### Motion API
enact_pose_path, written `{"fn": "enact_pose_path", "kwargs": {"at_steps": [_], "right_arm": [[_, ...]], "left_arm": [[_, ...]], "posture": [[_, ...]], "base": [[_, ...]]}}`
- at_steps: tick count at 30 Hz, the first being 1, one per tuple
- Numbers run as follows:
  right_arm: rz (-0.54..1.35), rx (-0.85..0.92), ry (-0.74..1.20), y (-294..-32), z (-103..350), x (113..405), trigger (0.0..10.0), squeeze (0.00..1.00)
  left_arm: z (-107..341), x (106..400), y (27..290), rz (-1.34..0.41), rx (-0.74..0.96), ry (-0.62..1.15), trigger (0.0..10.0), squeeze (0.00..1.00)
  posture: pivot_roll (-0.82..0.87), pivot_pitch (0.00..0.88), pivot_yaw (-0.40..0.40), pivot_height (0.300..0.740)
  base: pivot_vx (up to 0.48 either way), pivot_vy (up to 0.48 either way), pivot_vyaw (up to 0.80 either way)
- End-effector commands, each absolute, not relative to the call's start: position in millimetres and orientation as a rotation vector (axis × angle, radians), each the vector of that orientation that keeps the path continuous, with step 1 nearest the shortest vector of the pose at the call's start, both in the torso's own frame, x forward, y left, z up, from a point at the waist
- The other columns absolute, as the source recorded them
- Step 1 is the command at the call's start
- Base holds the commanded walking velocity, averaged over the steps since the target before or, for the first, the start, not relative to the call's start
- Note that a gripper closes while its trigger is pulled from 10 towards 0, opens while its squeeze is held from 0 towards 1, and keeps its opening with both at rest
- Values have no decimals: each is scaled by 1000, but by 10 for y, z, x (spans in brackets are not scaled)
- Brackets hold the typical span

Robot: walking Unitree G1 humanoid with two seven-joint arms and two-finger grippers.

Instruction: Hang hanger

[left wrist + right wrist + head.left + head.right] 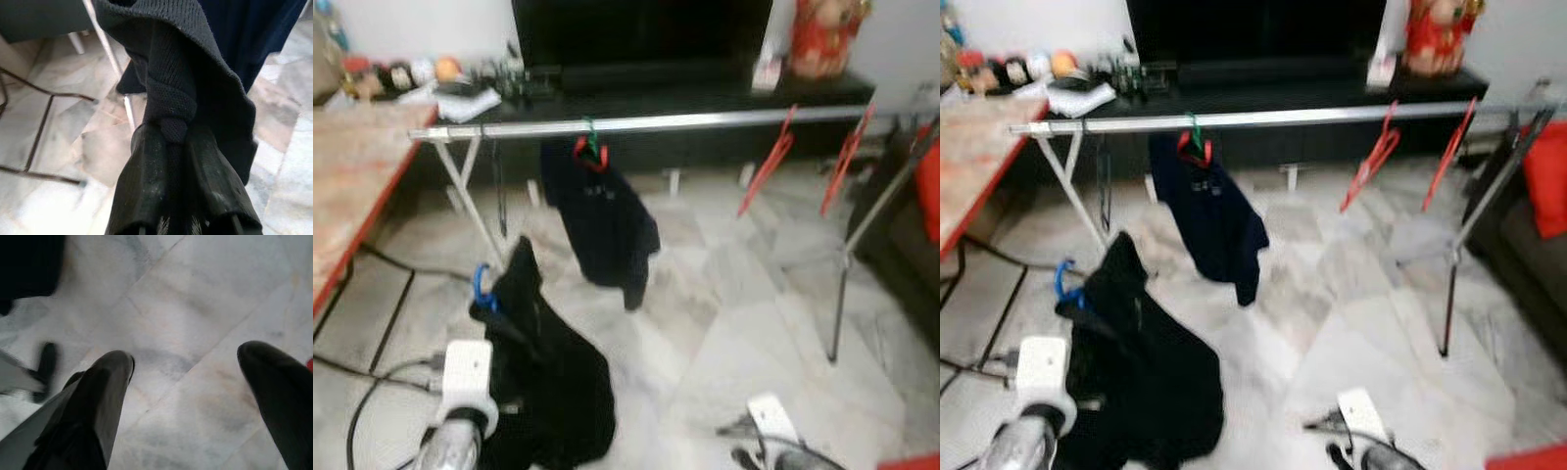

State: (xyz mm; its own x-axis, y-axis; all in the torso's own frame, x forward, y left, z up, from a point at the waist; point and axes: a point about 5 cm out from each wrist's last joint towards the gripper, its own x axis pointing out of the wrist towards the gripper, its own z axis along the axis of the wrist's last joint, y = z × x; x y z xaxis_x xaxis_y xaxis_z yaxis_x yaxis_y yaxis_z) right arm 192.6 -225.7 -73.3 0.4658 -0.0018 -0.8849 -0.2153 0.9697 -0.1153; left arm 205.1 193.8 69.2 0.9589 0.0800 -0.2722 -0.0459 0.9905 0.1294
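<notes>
My left gripper [168, 134] is shut on a fold of a black garment [548, 382], holding it up low on the left. The garment hangs on a blue hanger [481, 291] whose hook sticks out at its left side. Beyond it a silver rail [685, 121] runs across the room. From that rail hang a navy garment [602, 220] on a red and green hanger [590, 149] and two empty red hangers [766, 162] [847, 157] further right. My right gripper [186, 367] is open, low over the marble floor, with nothing between its fingers.
The rail's white legs [470, 191] stand at the left and a dark leg [842, 294] at the right. A red-edged table [352, 186] is on the left, with cables [382, 323] on the floor. A black TV stand [705, 98] lies behind the rail, and a dark seat with a red cloth on it is at the right.
</notes>
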Motion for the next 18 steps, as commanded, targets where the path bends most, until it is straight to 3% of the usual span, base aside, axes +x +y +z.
{"fn": "enact_pose_path", "kwargs": {"at_steps": [1,7,18], "right_arm": [[137,-210,1067,-2208,-724,1964,10000,0],[137,-209,1066,-2205,-725,1963,10000,0],[136,-203,1064,-2187,-729,1963,10000,0]], "left_arm": [[813,2073,1988,77,139,224,10000,0],[820,2085,1981,74,141,221,10000,0],[827,2105,1965,57,154,213,10000,0]], "posture": [[-69,0,3,740],[-69,0,6,740],[-66,0,15,740]], "base": [[0,446,0],[0,439,0],[0,0,0]]}}
